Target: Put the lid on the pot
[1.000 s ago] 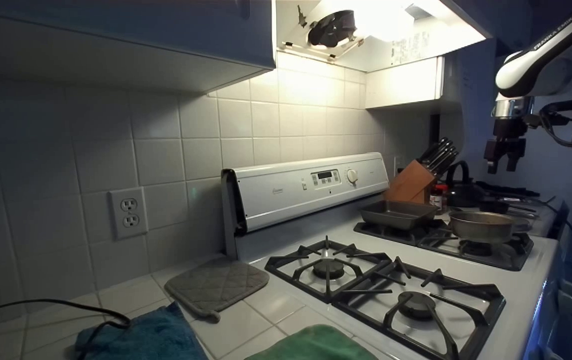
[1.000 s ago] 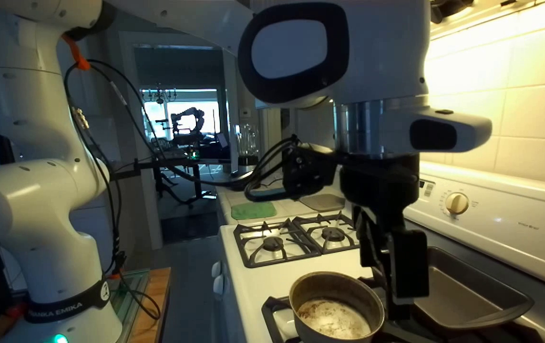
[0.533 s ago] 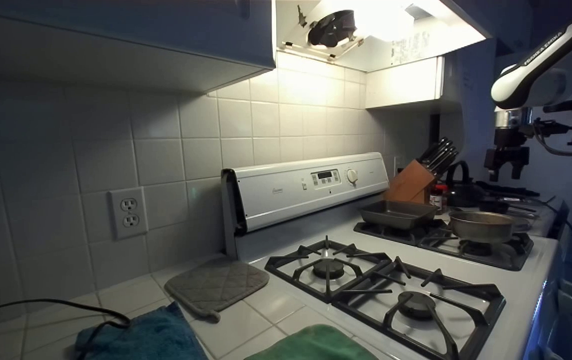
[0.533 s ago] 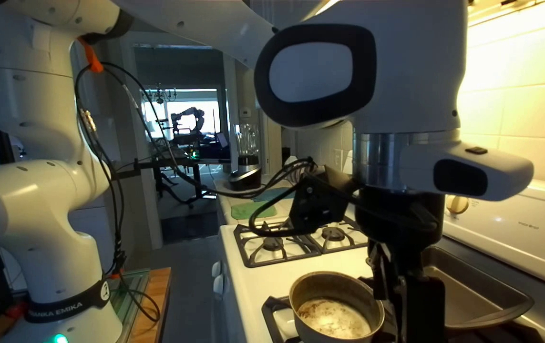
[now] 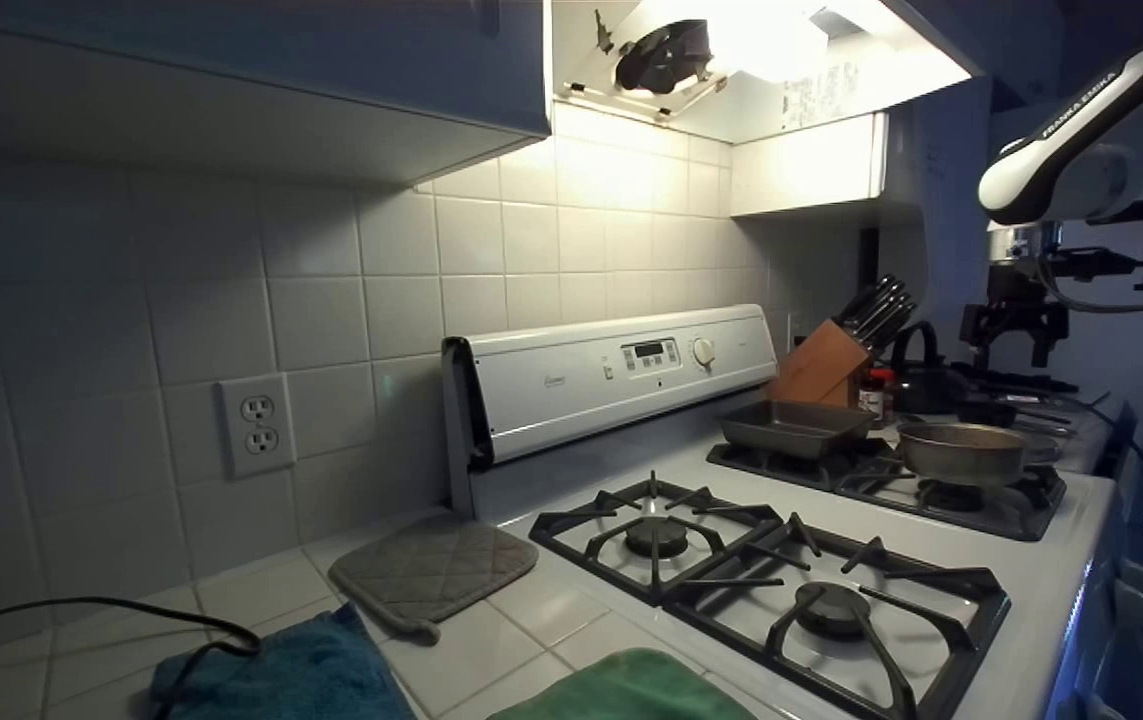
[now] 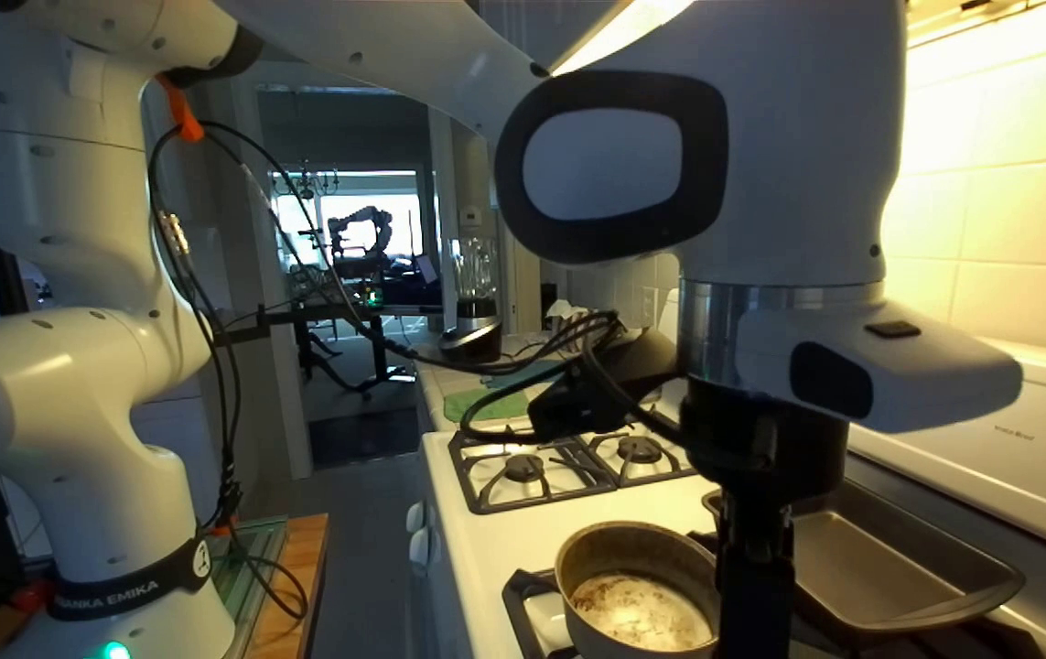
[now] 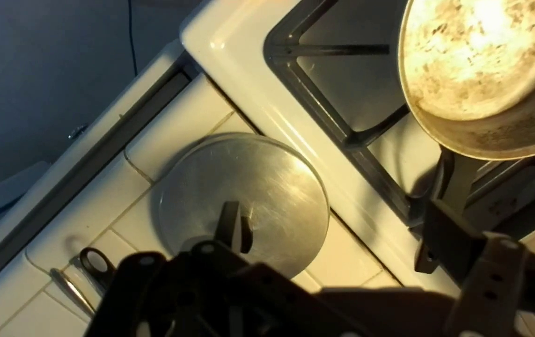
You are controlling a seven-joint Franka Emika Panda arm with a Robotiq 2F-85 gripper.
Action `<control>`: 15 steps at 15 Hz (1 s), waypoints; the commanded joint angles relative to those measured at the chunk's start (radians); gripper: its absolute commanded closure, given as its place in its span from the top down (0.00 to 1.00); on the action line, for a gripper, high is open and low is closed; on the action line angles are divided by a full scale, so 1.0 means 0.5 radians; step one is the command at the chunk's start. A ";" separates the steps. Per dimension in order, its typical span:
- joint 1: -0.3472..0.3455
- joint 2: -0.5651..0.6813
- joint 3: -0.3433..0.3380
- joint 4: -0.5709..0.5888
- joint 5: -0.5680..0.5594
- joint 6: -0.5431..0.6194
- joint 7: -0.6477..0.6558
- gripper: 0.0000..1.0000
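Observation:
The lid is a round silvery metal disc with a dark knob. It lies on the tiled counter beside the stove in the wrist view; I cannot make it out clearly in the exterior views. The pot is upright and uncovered on a burner grate, in both exterior views. My gripper is open with nothing between its fingers. It is above the counter and stove edge; one finger overlaps the lid beside the knob, the other is near the pot side. It shows in an exterior view.
A dark rectangular baking pan sits on the burner behind the pot. A knife block and a dark kettle stand beyond the stove. Utensils with a dark loop handle lie on the counter near the lid.
My gripper has moved down and turned about its vertical axis, so its fingers look wider apart in an exterior view. The pot and pan have not moved.

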 commanded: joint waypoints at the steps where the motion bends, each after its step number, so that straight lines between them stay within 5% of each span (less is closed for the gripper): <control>1: -0.048 0.099 -0.002 0.064 0.128 -0.009 0.150 1.00; 15: -0.097 0.378 -0.057 0.161 0.097 0.317 0.387 1.00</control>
